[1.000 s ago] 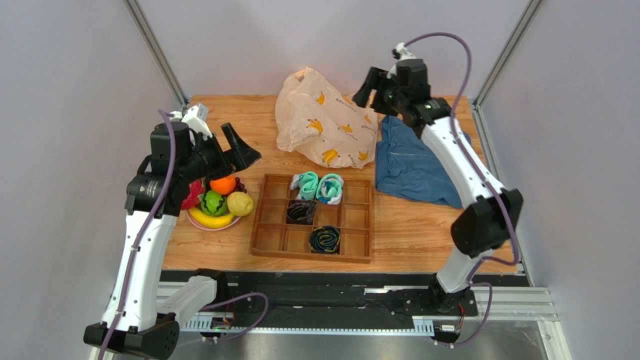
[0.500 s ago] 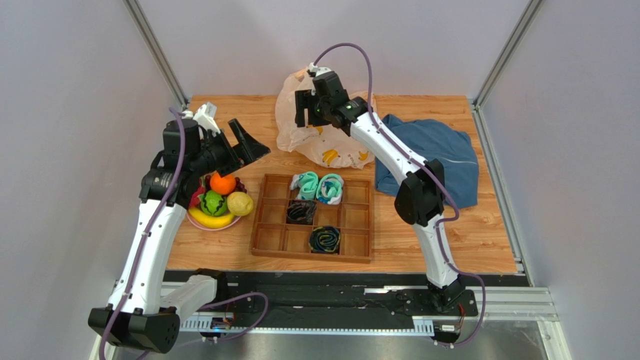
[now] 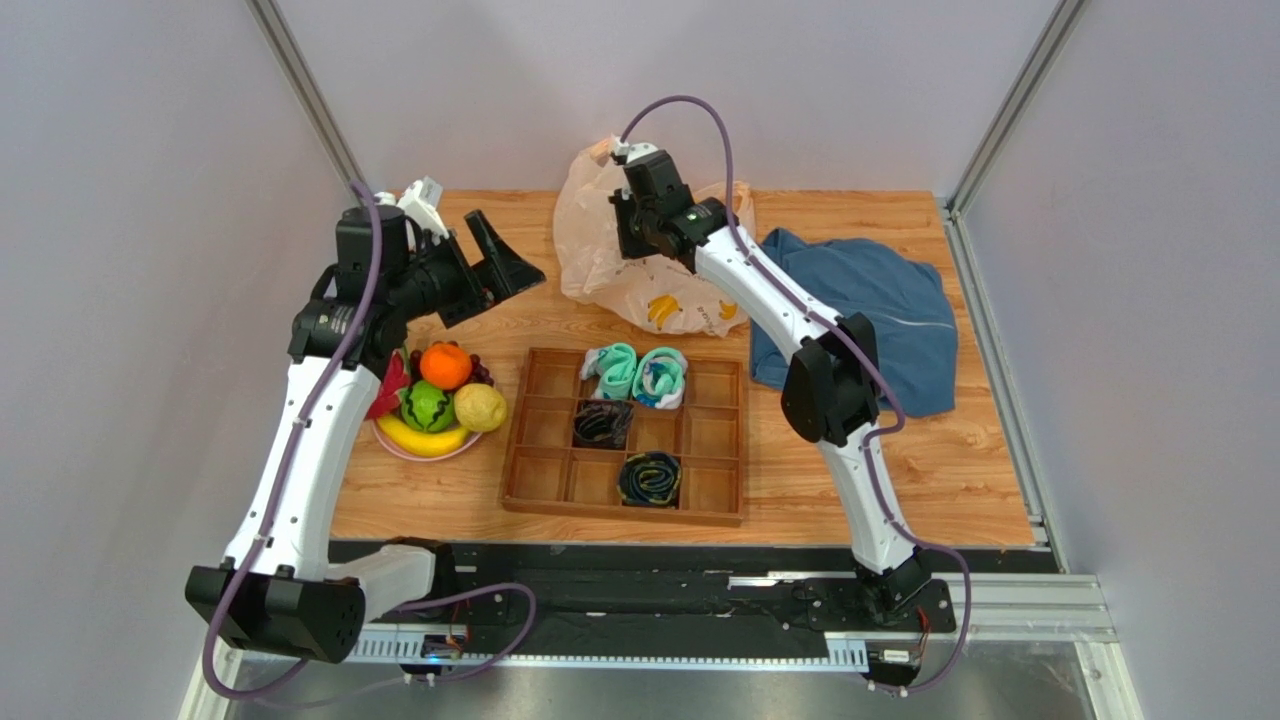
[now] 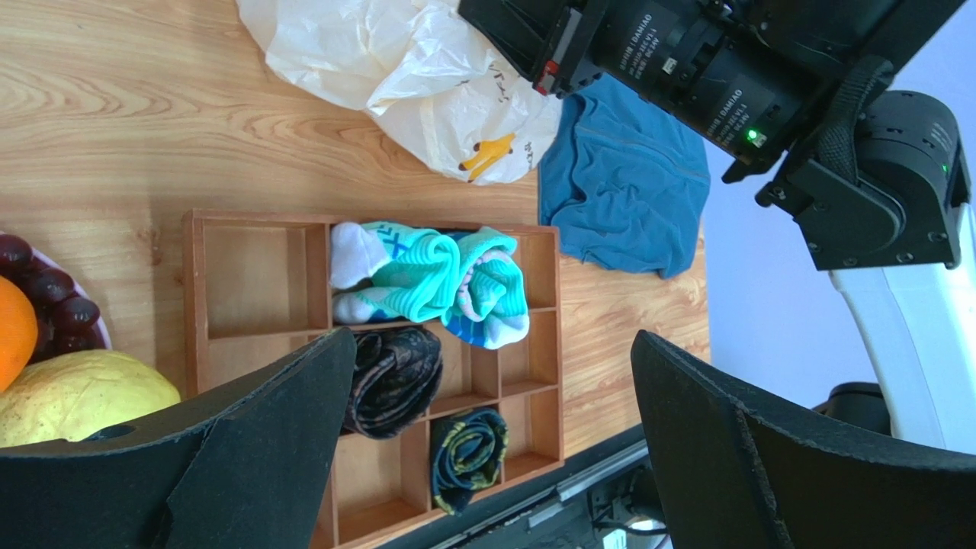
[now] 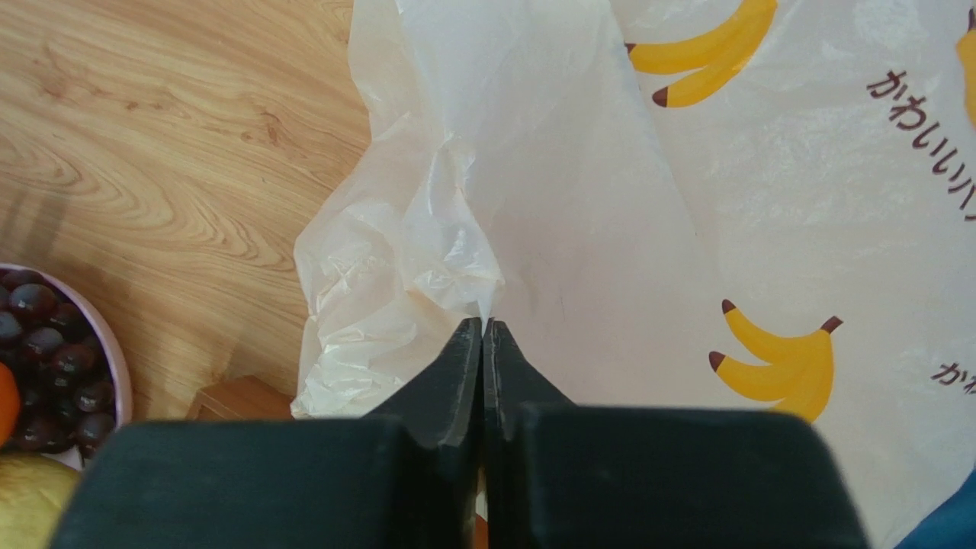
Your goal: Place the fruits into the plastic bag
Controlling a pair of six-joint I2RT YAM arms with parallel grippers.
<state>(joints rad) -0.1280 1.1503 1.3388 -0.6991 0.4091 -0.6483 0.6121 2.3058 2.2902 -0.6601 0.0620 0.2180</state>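
Stretching between plain grey walls, a pale wood-grain table (image 3: 962, 450) filled the top view. The fruits (image 3: 439, 393), smooth and rounded, were heaped near its left edge, beside a wooden tray (image 3: 706, 438) split into square compartments. The plastic bag (image 3: 589, 263), thin, crinkled and printed with yellow bananas, lay at the far middle, just left of a rumpled blue cloth (image 3: 887, 308). The right arm reached far across, its right gripper (image 3: 628, 243) down on the bag's top. The left arm was raised and bent, its left gripper (image 3: 493, 278) hanging above bare wood between fruits and bag.

From the left wrist, 2 black fingers (image 4: 286, 412) stood spread wide over the tray, which held rolled teal socks (image 4: 430, 286).

From the right wrist, the 2 fingers were pressed together, pinching a puckered fold of the bag's film. Dark grapes (image 5: 46, 343) sat on a plate (image 5: 115, 383) at the left edge.
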